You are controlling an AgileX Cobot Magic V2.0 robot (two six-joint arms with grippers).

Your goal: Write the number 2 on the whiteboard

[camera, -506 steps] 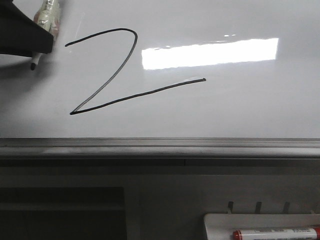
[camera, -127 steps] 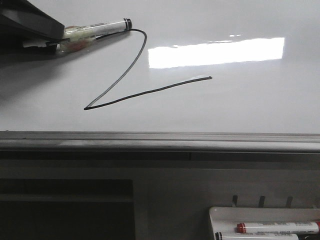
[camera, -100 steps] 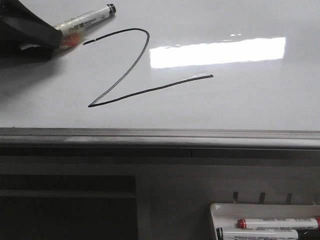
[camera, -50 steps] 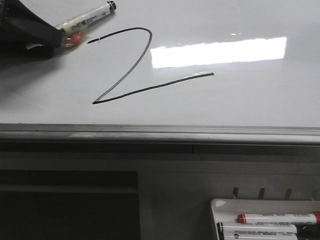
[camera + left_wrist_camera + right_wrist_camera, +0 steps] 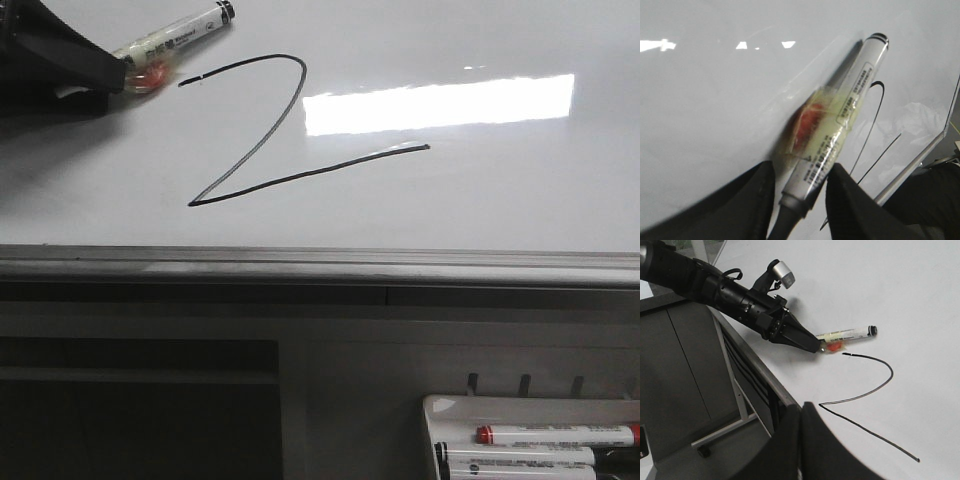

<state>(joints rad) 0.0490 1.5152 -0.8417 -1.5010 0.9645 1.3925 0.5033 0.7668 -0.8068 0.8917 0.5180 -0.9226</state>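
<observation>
The whiteboard fills the upper part of the front view, glossy, with a bright rectangular reflection on it and a grey metal edge along its bottom. On it stands the 2, a thin black line: curved top, long diagonal down to a sharp corner at lower left, then a slanted base stroke rising to the right until it ends just below the reflection's lower edge. The left claw sits at the upper left of the front view, clamped on a marker (white barrel, black end, with yellowish tape and a red patch wrapped round it near the fingers). The marker lies at a slant, its black end pointing up and to the right, just above and beside the start of the 2's top curve; whether it touches the board I cannot tell. In the left wrist view the two dark fingers press the barrel from both sides. The right claw shows only in its own wrist view, its fingers closed together on nothing. Below the board, at lower right, a white tray holds markers, one with a red cap.
</observation>
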